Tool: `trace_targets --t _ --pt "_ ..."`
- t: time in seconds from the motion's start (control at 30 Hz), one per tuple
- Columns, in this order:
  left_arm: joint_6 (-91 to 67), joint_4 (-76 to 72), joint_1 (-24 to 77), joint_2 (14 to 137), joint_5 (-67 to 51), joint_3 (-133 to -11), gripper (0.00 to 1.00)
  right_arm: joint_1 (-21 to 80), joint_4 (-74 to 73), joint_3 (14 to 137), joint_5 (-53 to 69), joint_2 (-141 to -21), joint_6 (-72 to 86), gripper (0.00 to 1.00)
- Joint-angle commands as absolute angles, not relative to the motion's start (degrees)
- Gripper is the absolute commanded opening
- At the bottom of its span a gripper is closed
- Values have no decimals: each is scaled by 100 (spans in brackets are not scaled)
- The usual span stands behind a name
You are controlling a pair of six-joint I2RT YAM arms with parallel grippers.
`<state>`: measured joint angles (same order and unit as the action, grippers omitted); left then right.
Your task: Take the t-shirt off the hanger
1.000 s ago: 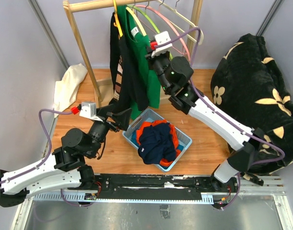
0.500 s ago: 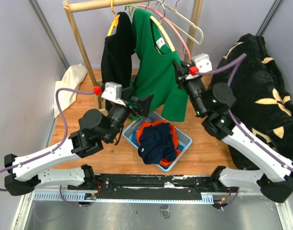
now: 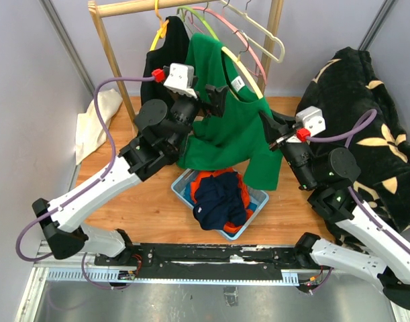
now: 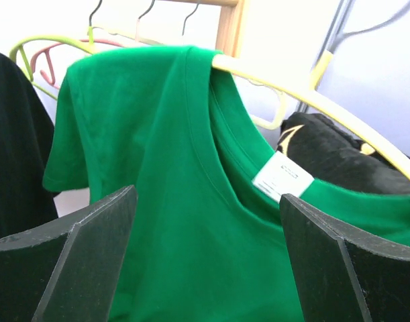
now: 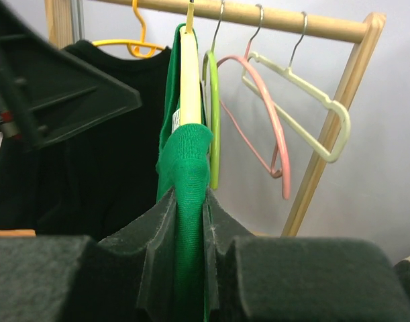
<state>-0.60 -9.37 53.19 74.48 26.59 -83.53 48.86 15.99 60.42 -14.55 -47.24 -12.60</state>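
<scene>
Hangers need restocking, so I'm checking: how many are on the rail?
4: yellow hanger in black shirt, then bare lime hanger, pink hanger, cream hanger.

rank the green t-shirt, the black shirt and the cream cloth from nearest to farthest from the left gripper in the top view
1. green t-shirt, right at the open left gripper.
2. black shirt, hanging on the rack just to the gripper's left.
3. cream cloth, far off to the left.
</scene>
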Motion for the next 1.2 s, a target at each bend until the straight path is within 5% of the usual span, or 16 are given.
trace_targets --t 0.0,0.43,0.7,1.17 --pt "-162 -937 4919 7746 2253 -8680 92 4793 1922 5906 -1180 -4381 -961 1" --pt "-302 -1055 4314 8596 1971 -9378 78 4791 1621 5745 -1001 -4032 -677 1" --pt "-270 -1080 4280 8689 1259 -9519 2 4794 1608 5666 -1242 -3999 -738 1" --pt "-480 -464 4289 8073 -2172 -9305 0 4792 2234 5456 -1564 -4329 -742 1"
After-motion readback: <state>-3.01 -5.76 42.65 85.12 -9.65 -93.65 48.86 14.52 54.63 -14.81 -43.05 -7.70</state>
